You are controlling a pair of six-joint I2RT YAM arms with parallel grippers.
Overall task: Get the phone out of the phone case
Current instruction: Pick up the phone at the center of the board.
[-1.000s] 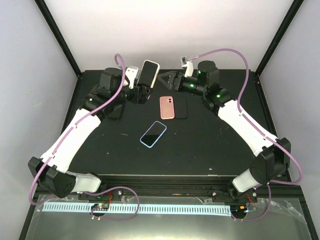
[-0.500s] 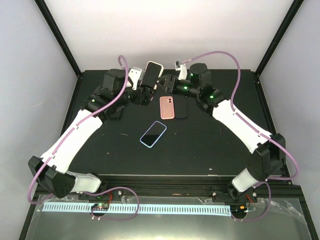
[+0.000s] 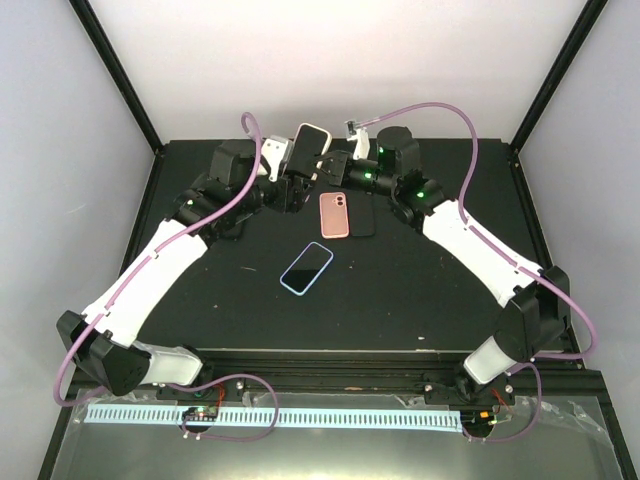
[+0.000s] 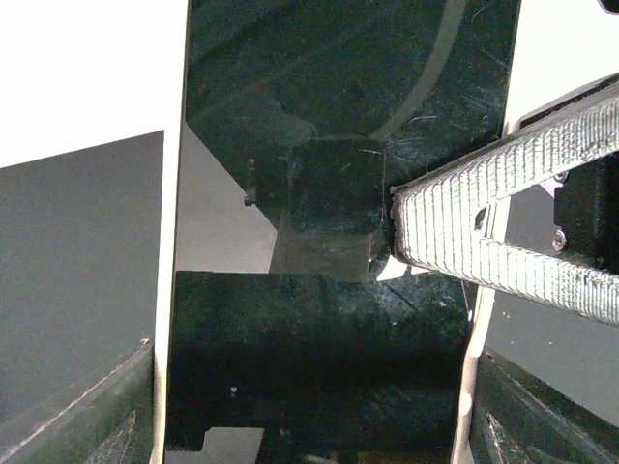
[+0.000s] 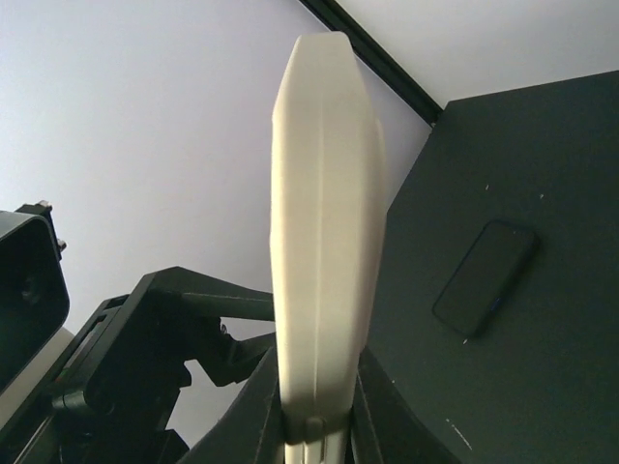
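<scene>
The phone, black screen in a cream phone case, is held upright above the table's back. My left gripper is shut across its width; the screen fills the left wrist view between cream case edges. My right gripper is shut on the phone's side edge, and its ribbed white finger lies on the screen. Edge-on in the right wrist view, the case stands clamped between the right gripper's dark fingers.
On the black table lie a pink case, a black phone beside it, and a blue-edged phone nearer the front. Another dark phone lies flat. The frame's black posts rise at the back corners.
My right gripper has swung left to the raised phone and shut on its edge. My left gripper, still holding the phone, has shifted slightly right.
</scene>
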